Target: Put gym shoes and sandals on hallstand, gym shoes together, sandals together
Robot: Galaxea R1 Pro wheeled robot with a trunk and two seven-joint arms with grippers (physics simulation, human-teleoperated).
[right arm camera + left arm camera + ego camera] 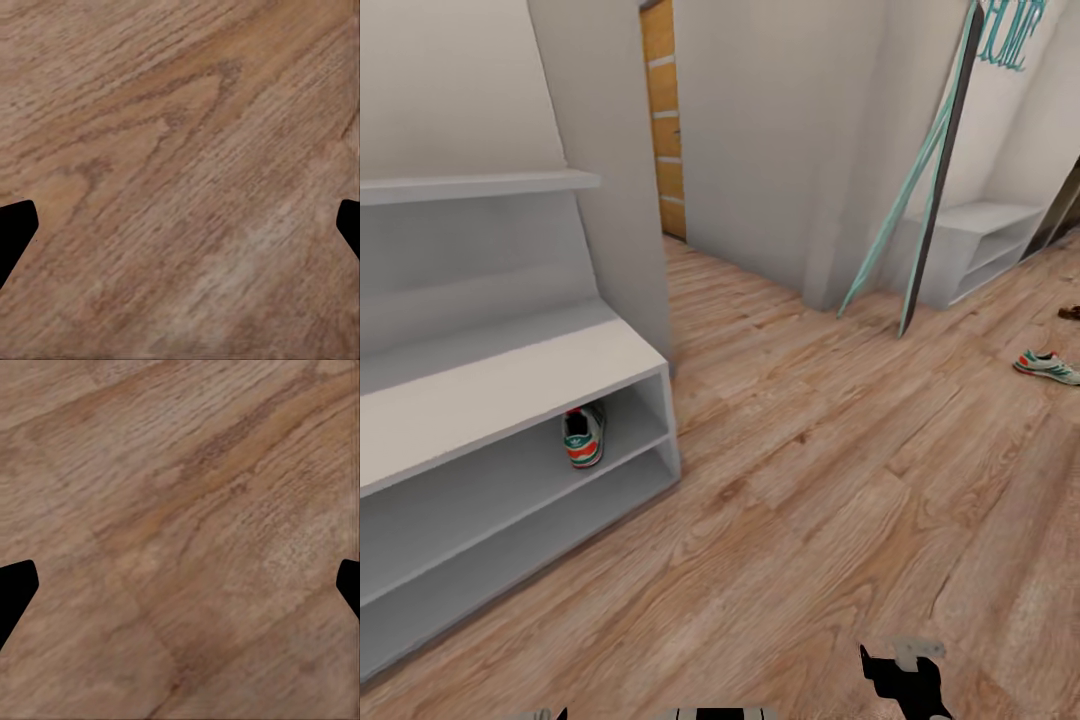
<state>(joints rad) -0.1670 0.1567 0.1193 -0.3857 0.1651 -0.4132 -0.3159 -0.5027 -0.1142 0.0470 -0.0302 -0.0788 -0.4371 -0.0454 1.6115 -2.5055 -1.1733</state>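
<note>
From the head view, one gym shoe [584, 436] already sits in the upper slot of the shoe rack [510, 385], at its right end, heel toward us. The other gym shoe [1048, 367] lies on the floor [810, 470] far off to the right, lying almost sideways across the view. So the right arm is the nearer one to it, but the robot would likely need to roll closer first. A small dark brown thing at the right edge [1070, 313], past that shoe, may be a sandal; it is cut off and too small to be sure. The other sandal I cannot find. A black part of the right arm [905, 680] shows at the bottom.

In the left wrist view, the left gripper [180, 585] is spread wide and holds nothing, with only wood floor [180, 495] under it.

In the right wrist view, the right gripper [180, 225] is also spread wide and holds nothing, over bare wood floor [180, 135].
</note>
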